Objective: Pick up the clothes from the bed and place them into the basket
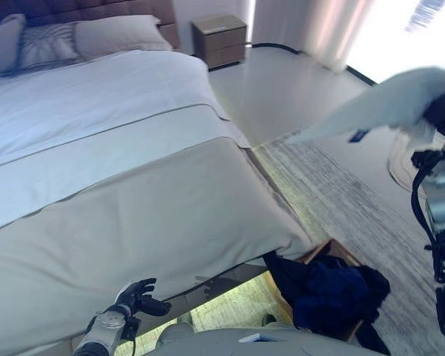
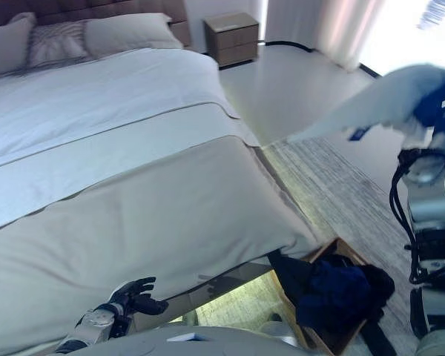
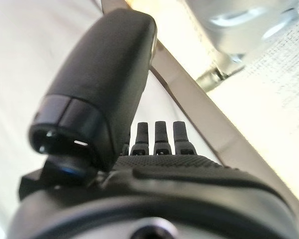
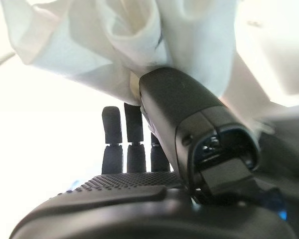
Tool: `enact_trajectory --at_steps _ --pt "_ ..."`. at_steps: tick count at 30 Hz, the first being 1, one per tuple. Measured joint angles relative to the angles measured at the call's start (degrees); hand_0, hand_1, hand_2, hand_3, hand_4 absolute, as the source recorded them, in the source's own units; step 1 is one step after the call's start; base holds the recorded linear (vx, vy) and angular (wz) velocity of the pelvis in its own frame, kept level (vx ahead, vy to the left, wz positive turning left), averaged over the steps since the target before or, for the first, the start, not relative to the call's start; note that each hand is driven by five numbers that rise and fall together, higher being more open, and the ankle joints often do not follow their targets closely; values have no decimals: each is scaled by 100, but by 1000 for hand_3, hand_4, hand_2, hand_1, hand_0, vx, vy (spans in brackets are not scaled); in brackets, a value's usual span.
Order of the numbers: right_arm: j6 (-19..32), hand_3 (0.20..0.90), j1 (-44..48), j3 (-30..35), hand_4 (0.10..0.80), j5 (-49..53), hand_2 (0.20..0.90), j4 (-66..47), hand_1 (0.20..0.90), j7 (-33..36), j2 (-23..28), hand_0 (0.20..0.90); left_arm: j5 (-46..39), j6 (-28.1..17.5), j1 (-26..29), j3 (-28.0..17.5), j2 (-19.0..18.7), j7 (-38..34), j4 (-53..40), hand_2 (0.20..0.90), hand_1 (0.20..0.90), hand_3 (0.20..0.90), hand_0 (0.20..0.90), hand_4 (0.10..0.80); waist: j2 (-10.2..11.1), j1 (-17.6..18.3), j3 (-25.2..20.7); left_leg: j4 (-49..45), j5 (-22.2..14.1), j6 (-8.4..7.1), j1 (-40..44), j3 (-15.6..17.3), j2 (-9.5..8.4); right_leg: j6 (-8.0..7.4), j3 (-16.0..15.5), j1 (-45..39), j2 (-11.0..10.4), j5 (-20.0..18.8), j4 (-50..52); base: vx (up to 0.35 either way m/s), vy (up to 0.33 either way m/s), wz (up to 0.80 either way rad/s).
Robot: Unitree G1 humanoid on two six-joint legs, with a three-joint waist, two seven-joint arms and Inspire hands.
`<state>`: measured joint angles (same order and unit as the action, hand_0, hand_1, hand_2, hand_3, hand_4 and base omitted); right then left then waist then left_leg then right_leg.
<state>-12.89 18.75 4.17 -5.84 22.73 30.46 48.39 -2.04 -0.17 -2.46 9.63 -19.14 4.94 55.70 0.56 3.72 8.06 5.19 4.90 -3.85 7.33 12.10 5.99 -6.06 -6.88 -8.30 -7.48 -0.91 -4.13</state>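
A white garment (image 1: 386, 104) is pinched between thumb and fingers of the right hand (image 4: 159, 104) and held high, so that it hangs free of the floor. The basket (image 1: 334, 256), already holding dark clothes (image 1: 334, 289), lies well below that hand. The left hand (image 1: 137, 297) is relaxed open, idle beside the bed (image 1: 133, 185).

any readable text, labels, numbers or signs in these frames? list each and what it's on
None readable.
White garment, pinched in the right hand: a small dark tag hangs from it, too small to read.
Basket of dark clothes: no label shows.
Bed, nightstand: no print.
Left hand, empty by the bed's edge: no markings visible.
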Motion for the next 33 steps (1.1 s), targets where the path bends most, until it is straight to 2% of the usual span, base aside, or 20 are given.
enact_trajectory --at_steps 6,14,18,21,25,27,28,29,30,33 --pt "-232 200 -399 4 100 -122 300 714 300 -128 -32 300 188 -14 -3 18 41 58 58 900 900 900 900 800 -94 305 -52 4 -13 -17 38 193 43 0 184 49 39 -74 -106 -39 -73 -19" --pt "-265 200 -509 2 100 -244 300 1425 300 -256 -25 300 216 -29 53 345 33 64 149 900 900 900 900 800 -313 324 -87 7 -32 -40 -148 346 44 -41 329 349 30 -133 -108 -118 -55 -10" --pt "-379 200 -495 -9 100 -232 300 1670 300 -380 -16 300 208 -138 165 619 44 61 116 900 900 900 900 800 -533 315 -33 -7 14 -43 -382 423 37 -43 422 645 23 -214 -110 -185 -2 -11" --pt "-508 200 -294 -24 100 -219 300 1977 300 -458 -5 300 197 -158 351 767 63 55 8 900 900 900 900 800 -774 334 180 -9 65 6 -572 468 2 -72 475 869 -7 -298 -109 -180 5 -9" --pt "-961 200 -84 -233 100 -202 300 2341 300 -871 17 300 75 -178 682 868 72 24 -327 900 900 900 900 800 -1040 344 564 -10 143 13 -759 475 -7 -74 484 1063 -16 -376 -109 -149 -33 -1" --pt "-964 200 -2 -324 100 -197 300 2638 300 -1036 18 300 -28 -252 825 876 81 13 -404 900 900 900 900 800 -1173 338 714 -11 162 2 -809 475 -5 -73 485 1100 -14 -378 -109 -151 -66 0" --pt "-940 329 41 -342 229 -188 411 2780 411 -1095 18 411 -34 -258 907 876 79 -6 -452 900 900 900 900 800 -1223 336 776 -11 178 1 -816 475 -6 -72 484 1109 -17 -378 -109 -192 -57 -1" --pt "-912 711 178 -432 611 -130 738 3092 738 -1129 18 738 -42 -260 1044 880 78 -38 -477 900 900 900 900 800 -1285 335 850 -11 180 3 -834 476 -6 -73 485 1140 -19 -376 -109 -163 -45 -1" --pt "-910 900 241 -447 800 -83 900 3204 900 -1135 18 900 -62 -261 1053 888 76 -48 -485 900 900 900 900 800 -1312 337 844 -11 180 3 -898 477 -6 -73 484 1208 -19 -376 -109 -164 -30 -2" --pt "-890 900 467 -533 800 83 900 3259 900 -1142 19 900 -262 -275 1310 916 25 -85 -547 900 900 900 900 800 -1444 376 1004 -13 272 17 -1145 476 -18 -83 485 1448 -30 -430 -107 -127 -8 -2"
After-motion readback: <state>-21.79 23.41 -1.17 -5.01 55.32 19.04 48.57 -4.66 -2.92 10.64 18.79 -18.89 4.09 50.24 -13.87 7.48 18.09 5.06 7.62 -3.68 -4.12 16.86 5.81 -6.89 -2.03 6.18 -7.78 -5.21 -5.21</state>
